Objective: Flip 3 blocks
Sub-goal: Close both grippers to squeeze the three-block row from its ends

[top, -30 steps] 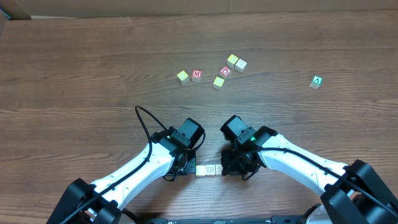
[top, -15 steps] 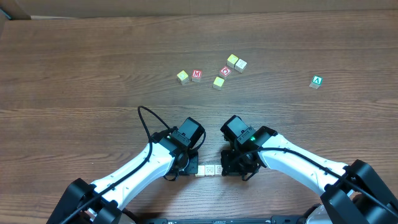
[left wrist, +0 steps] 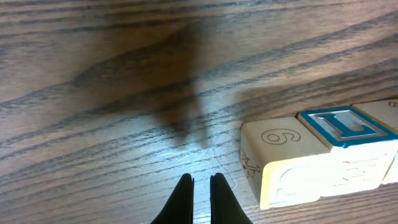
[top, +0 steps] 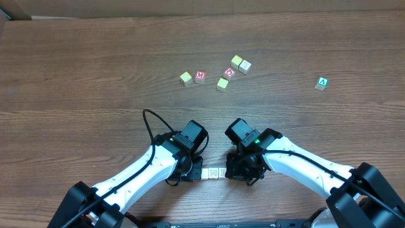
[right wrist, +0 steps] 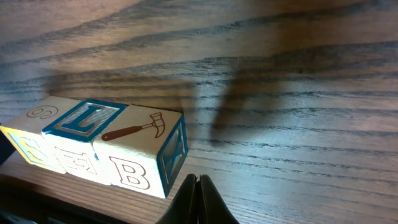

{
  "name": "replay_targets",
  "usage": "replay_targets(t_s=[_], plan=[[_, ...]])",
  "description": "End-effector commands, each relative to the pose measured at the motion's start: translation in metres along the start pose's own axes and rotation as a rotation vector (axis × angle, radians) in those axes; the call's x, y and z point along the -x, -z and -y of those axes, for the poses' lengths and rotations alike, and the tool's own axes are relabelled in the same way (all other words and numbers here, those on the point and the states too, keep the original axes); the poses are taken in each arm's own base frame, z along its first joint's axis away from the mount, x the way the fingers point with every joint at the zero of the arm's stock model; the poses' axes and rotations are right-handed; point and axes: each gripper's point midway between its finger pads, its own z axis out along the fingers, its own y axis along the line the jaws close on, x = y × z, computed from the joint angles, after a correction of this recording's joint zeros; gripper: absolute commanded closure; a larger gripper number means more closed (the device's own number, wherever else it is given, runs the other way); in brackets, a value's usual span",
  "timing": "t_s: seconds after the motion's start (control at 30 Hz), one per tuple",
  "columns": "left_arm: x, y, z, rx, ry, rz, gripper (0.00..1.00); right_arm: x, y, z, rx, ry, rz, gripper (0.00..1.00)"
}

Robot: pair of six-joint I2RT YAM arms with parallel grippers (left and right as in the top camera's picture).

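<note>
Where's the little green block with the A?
Overhead, the A block sits alone at far right, well apart from the cluster of blocks at centre.

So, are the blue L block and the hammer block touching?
Touching. The right wrist view shows the blue L block and the hammer block pressed flush, no gap.

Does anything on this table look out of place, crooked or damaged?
Nothing looks damaged or spilled. The three pale wooden cubes sit in a straight, touching row. Only the green-faced cube lettered A lies alone, far right of the others.
</note>
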Motion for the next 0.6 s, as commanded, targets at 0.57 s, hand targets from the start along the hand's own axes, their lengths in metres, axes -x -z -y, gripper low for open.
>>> replay_targets(t_s=[0.57], plan=[[-0.001,-0.004,-0.001,-0.003,-0.052,-0.01,0.96,-0.006,-0.008,-0.017,0.013,-0.025,0.027,0.96]])
